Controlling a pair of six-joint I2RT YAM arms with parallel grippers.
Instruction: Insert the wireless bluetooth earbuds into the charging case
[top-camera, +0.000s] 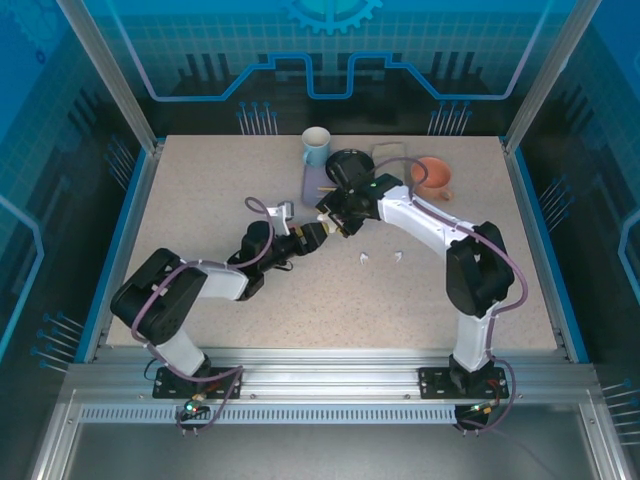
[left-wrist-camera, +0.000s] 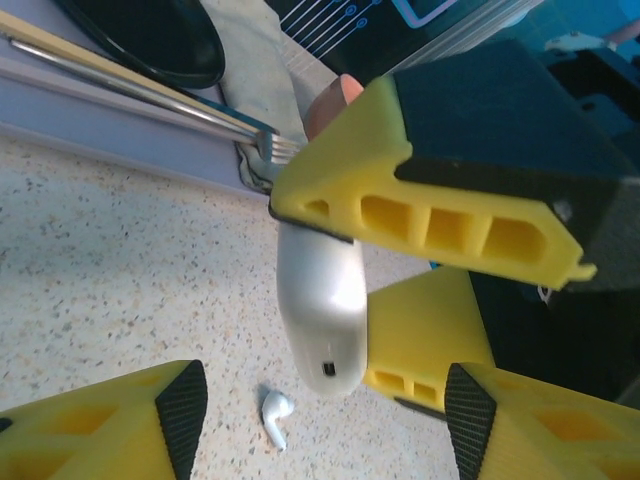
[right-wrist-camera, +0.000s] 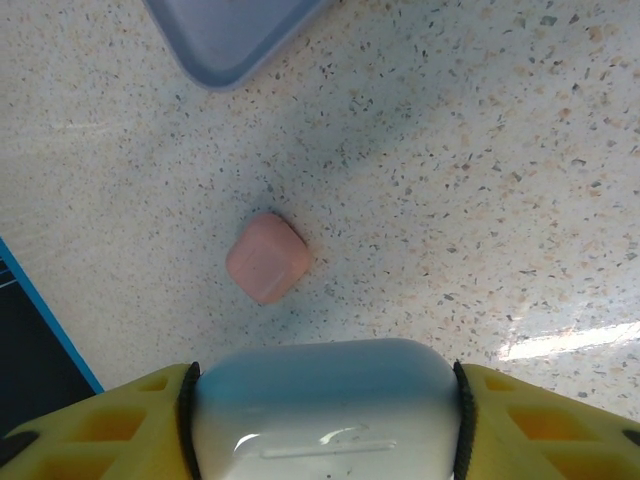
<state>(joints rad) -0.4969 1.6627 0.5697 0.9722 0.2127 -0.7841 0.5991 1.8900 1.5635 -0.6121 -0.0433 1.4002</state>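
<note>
The right claw (right-wrist-camera: 325, 395) pinched the smooth white case (left-wrist-camera: 320, 300) by its sides; it was maybe slippery. The left claw (left-wrist-camera: 325, 425) stood spread near a tiny, light earbud (left-wrist-camera: 275, 415).

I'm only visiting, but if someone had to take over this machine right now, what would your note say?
The right claw is shut on the white case, held above the table.
The left claw is open, close in front of that case, not gripping it.
Two white earbuds lie loose on the table; a pink case lies beneath the right claw.
Done: white case picked up.
Left: its lid looks closed, so open it, then seat the earbuds.
</note>
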